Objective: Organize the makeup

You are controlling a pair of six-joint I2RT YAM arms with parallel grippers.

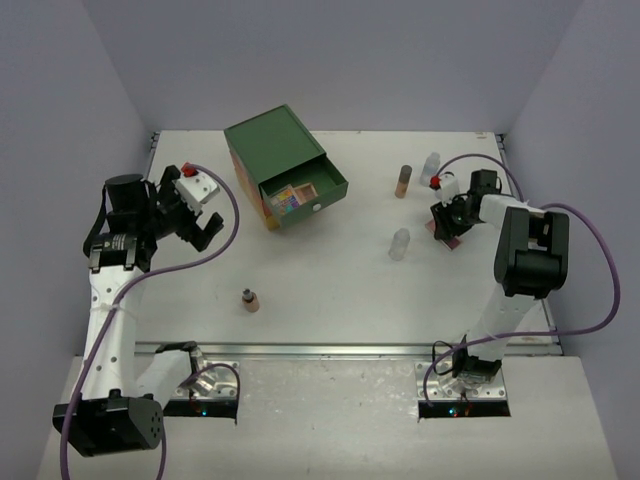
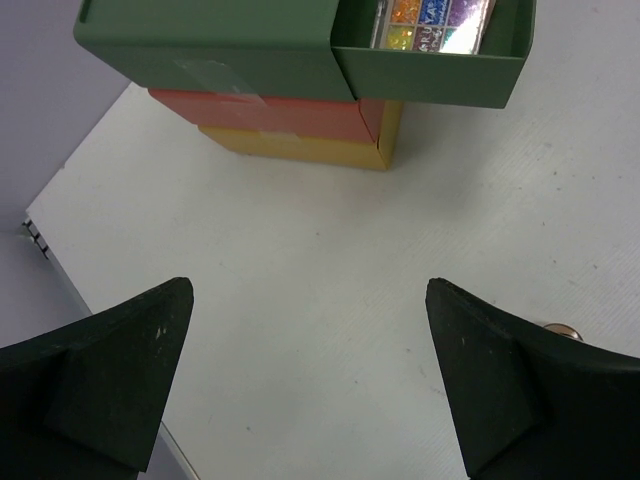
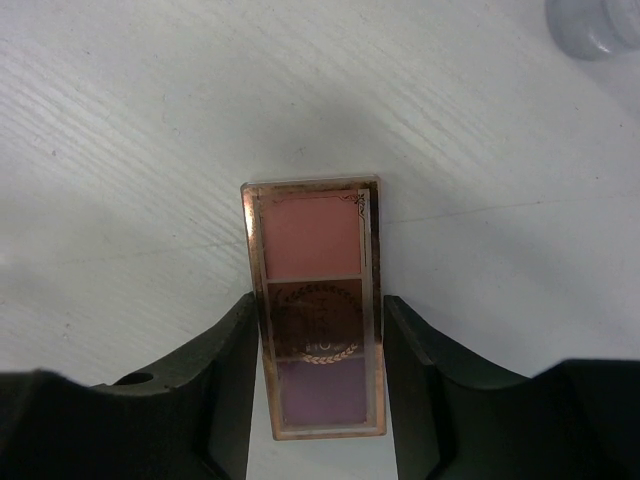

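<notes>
A narrow palette (image 3: 312,250) with pink, brown and mauve pans lies flat on the white table. My right gripper (image 3: 320,345) is shut on it, one finger against each long side. In the top view this gripper (image 1: 447,232) sits at the right of the table. Two clear bottles (image 1: 400,243) (image 1: 431,167) and a tan bottle (image 1: 403,181) stand near it. A dark-capped tan bottle (image 1: 250,299) stands front left. My left gripper (image 2: 310,300) hangs open and empty above the table. A multicoloured palette (image 2: 430,22) lies in the open green drawer (image 2: 430,75).
The three-drawer box (image 1: 272,148), green over orange over yellow, stands at the back centre with its top drawer pulled out toward the right. A clear bottle (image 3: 595,25) shows just beyond the held palette. The table's left edge (image 2: 45,235) runs close to my left gripper.
</notes>
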